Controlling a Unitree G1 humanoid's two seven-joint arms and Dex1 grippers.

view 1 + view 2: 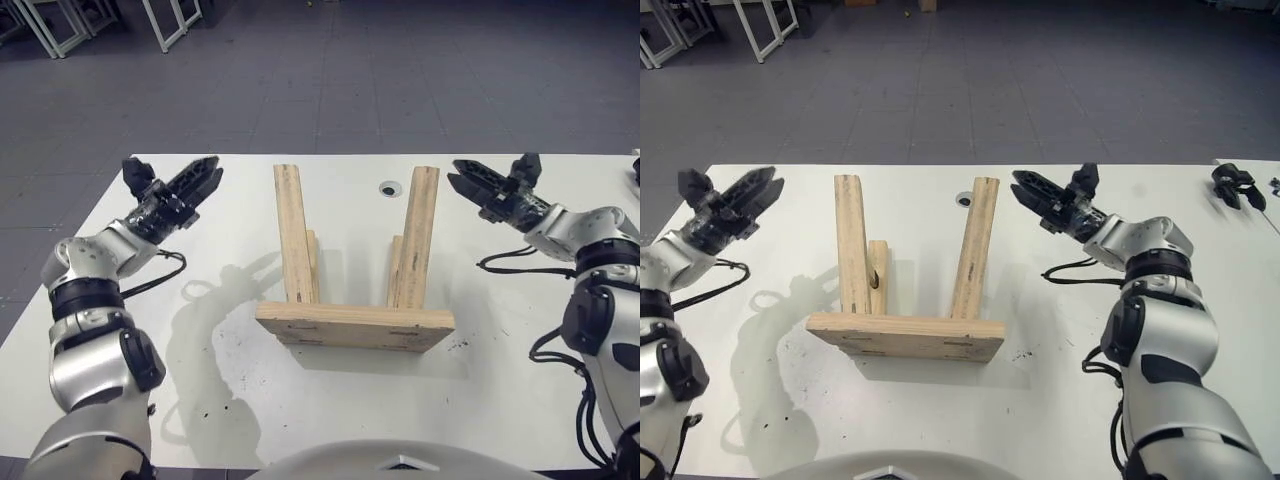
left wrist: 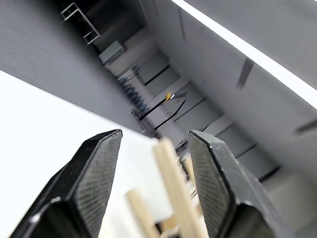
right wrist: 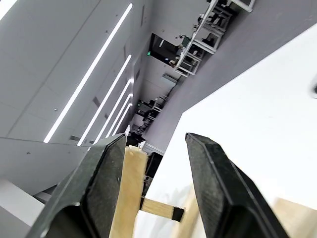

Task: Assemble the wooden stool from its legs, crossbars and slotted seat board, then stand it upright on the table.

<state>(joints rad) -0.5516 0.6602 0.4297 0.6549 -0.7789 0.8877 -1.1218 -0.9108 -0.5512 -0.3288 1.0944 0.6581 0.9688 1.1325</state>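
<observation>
The wooden stool lies on its side mid-table, its seat board standing on edge nearest me. Two legs point away across the white table, with parts of the two lower legs between them. My left gripper hovers open to the left of the stool's far end, apart from it. On the stool's right, my right gripper is open near the right leg's tip, not touching. The left wrist view looks between open fingers at a leg. The right wrist view shows a leg between open fingers.
A round cable hole sits in the table behind the stool. A small black object lies at the far right edge. Cables trail from both arms above the tabletop. Metal frames stand on the floor beyond.
</observation>
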